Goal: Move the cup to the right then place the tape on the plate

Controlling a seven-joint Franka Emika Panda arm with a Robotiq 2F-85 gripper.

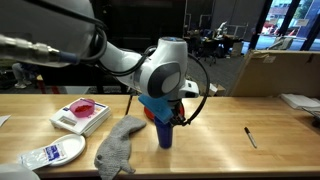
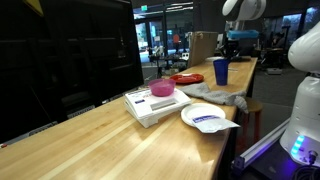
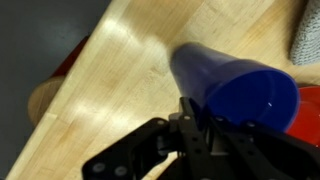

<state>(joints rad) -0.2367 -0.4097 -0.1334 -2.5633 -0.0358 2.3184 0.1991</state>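
The fingers (image 3: pixel 187 108) sit drawn close together on the near wall of the dark blue cup (image 3: pixel 235 80), opening at the rim. Their dark parts merge in the wrist view, so I cannot judge how wide the gap is. The cup stands upright on the desk (image 1: pixel 230 140) in both exterior views (image 1: pixel 165 132) (image 2: pixel 220 71), directly under the wrist.

The main risk, as I judge it, is the cup itself. It is tall and narrow and no longer held. A sideways pull while it touches the desk could tip it, and a lift that starts before the fingers are clear could drag it over.

The red plate (image 2: pixel 186 78) lies just beside the cup, its rim showing at the edge of the wrist view (image 3: pixel 310 105). A toppled cup would likely land on it and block the spot meant for the tape.

A grey cloth (image 1: pixel 120 145) lies near the cup on the other side, and a sliding base could snag on it.

I cannot pick out the tape in any view, so reaching for it may mean sweeping the arm past the cup.
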